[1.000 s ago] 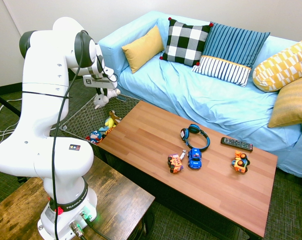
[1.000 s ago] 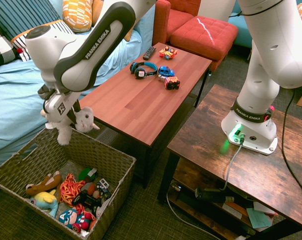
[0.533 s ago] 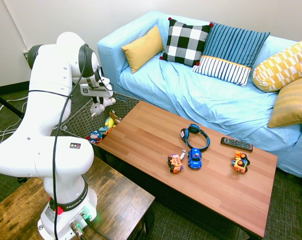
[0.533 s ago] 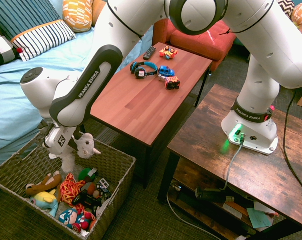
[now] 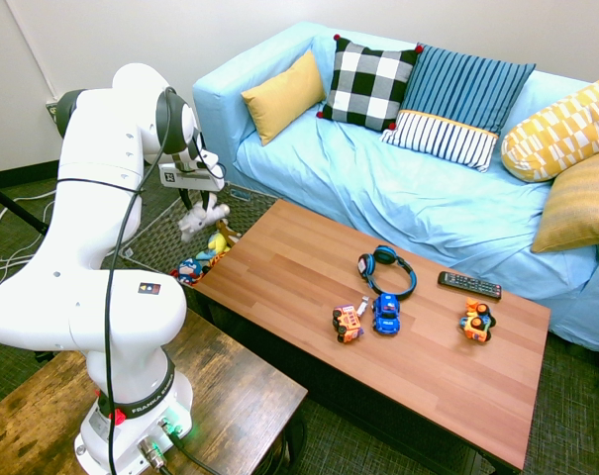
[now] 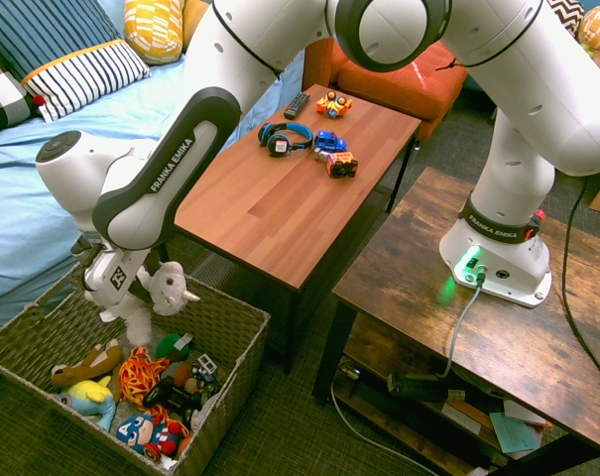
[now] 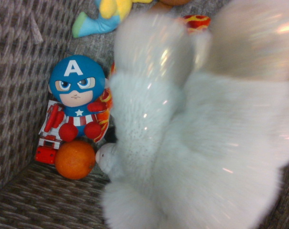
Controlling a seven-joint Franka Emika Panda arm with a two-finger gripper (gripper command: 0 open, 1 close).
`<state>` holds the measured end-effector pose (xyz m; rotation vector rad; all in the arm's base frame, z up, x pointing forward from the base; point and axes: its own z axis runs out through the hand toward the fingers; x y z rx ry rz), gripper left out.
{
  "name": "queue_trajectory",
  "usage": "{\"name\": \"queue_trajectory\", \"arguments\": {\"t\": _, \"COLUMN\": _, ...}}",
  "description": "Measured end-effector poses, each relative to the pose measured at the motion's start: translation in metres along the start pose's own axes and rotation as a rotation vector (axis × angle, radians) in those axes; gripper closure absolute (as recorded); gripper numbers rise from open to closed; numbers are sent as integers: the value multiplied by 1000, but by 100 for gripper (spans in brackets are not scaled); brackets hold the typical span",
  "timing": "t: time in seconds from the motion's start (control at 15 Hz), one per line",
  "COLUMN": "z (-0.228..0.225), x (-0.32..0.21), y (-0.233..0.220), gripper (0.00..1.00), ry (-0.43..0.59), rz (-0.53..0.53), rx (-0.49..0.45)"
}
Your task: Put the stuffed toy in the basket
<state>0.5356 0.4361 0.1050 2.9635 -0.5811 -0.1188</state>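
Note:
The stuffed toy, white and fuzzy, hangs right below my gripper over the basket beside the sofa. In the second exterior view the stuffed toy is level with the basket's rim, just under the gripper, above the other toys inside. Whether the gripper still holds it does not show. In the wrist view the stuffed toy is a white blur filling most of the picture, with the basket's woven wall behind it.
The basket holds several toys: a blue-and-red hero plush, an orange ball, a yellow plush. The wooden coffee table stands just beside the basket, with headphones, toy cars and a remote on it. The blue sofa is behind.
The arm has come down from above the basket to its rim, carrying the stuffed toy. In the last half second the toy has sunk slightly and its limbs have spread.

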Motion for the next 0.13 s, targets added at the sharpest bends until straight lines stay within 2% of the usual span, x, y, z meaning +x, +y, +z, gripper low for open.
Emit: {"name": "queue_trajectory", "arguments": {"t": 0.13, "z": 0, "x": 2, "y": 1, "gripper": 0, "ry": 2, "rz": 8, "rx": -2}}
